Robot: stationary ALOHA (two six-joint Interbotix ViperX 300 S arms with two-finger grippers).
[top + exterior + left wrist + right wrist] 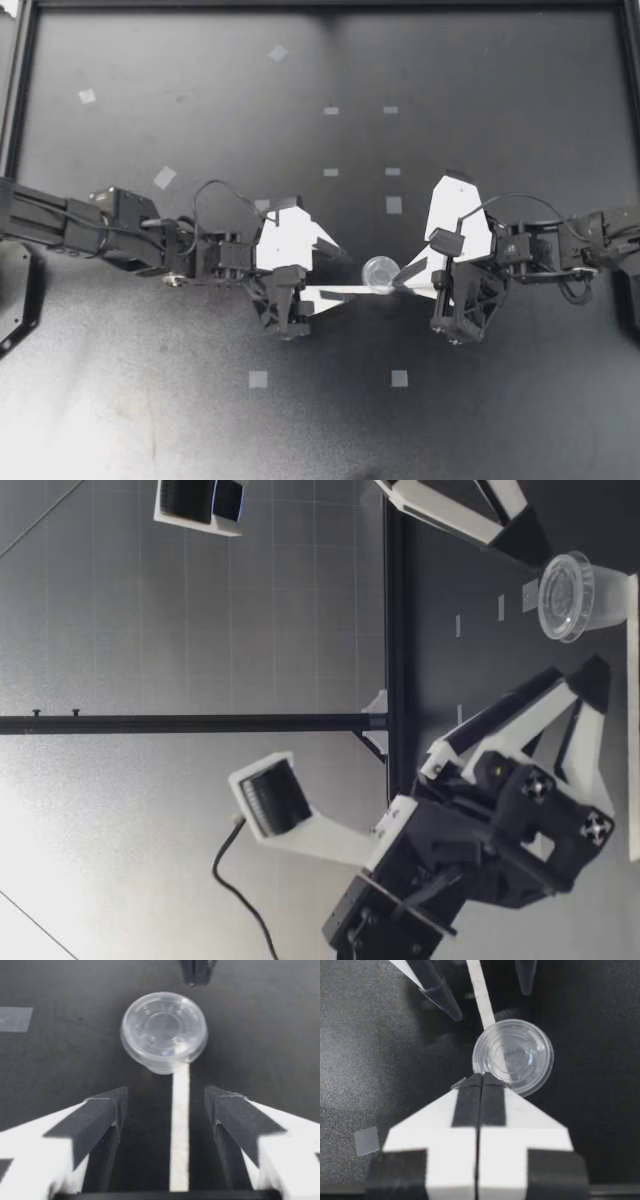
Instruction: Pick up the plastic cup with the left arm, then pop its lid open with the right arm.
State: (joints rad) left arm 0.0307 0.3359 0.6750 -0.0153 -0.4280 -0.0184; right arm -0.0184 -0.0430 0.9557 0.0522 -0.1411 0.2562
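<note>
A small clear plastic cup with a lid [380, 271] stands upright at the table's middle, on the end of a white strip [322, 293]. My left gripper [348, 274] is open just short of the cup, its black pads [107, 1110] apart from it and straddling the strip [180, 1125]. My right gripper [399, 279] is shut with nothing in it. Its tip [481, 1078] meets the cup's rim [513, 1055] from the opposite side. In the low view the cup [575, 595] sits beyond my left gripper [583, 670], both resting low on the table.
Small pale tape squares [258, 379] [399, 378] [393, 204] dot the black tabletop. A black frame [20, 90] borders the table at the left and far sides. Both arms lie low, level with the cup.
</note>
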